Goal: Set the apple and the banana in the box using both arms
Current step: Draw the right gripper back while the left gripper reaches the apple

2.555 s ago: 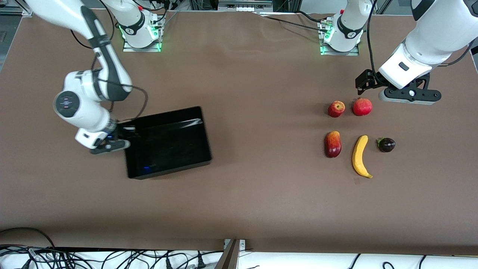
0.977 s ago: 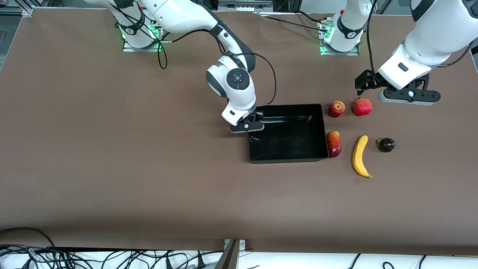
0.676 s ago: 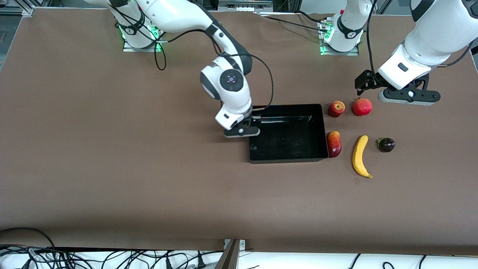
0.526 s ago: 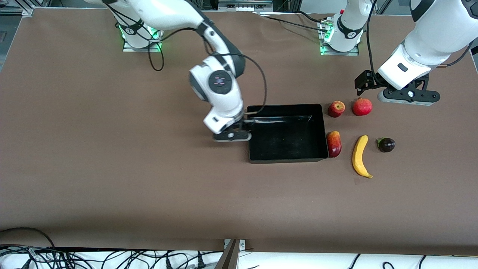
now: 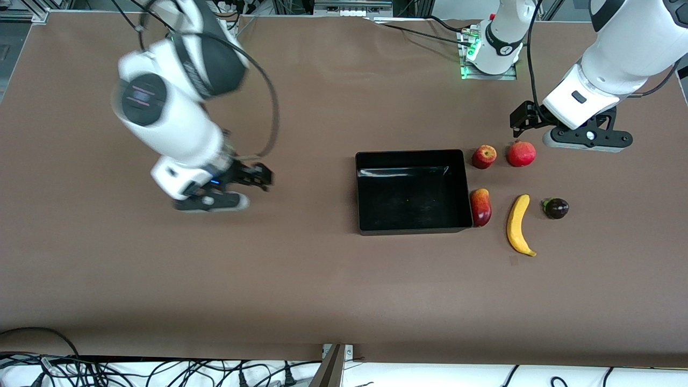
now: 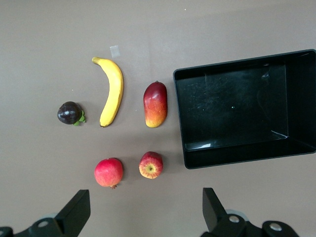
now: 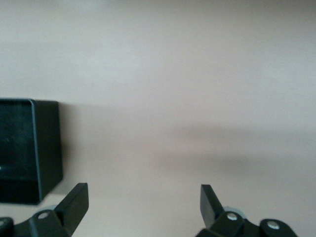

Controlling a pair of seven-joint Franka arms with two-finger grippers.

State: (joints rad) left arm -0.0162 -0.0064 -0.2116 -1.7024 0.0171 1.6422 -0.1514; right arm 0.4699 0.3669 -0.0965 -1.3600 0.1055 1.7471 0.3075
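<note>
The black box point(image 5: 411, 201) sits mid-table, empty, and also shows in the left wrist view point(image 6: 232, 106) and the right wrist view point(image 7: 19, 148). The apple point(image 5: 484, 156) point(image 6: 151, 165) lies just off the box's corner toward the left arm's end. The banana point(image 5: 518, 224) point(image 6: 111, 90) lies nearer the front camera, one fruit away from the box. My left gripper point(image 5: 588, 140) point(image 6: 143, 212) is open and empty, hovering over the table beside the round red fruit. My right gripper point(image 5: 210, 203) point(image 7: 142, 205) is open and empty, over the table toward the right arm's end.
A round red fruit point(image 5: 521, 153) point(image 6: 109, 172) lies beside the apple. A red-and-yellow mango point(image 5: 480, 207) point(image 6: 155, 103) lies close to the box wall. A dark purple fruit point(image 5: 556, 208) point(image 6: 70, 112) lies beside the banana.
My right gripper carried the box across to beside the fruits, let go of it and swung away toward the right arm's end. The left arm has barely moved.
</note>
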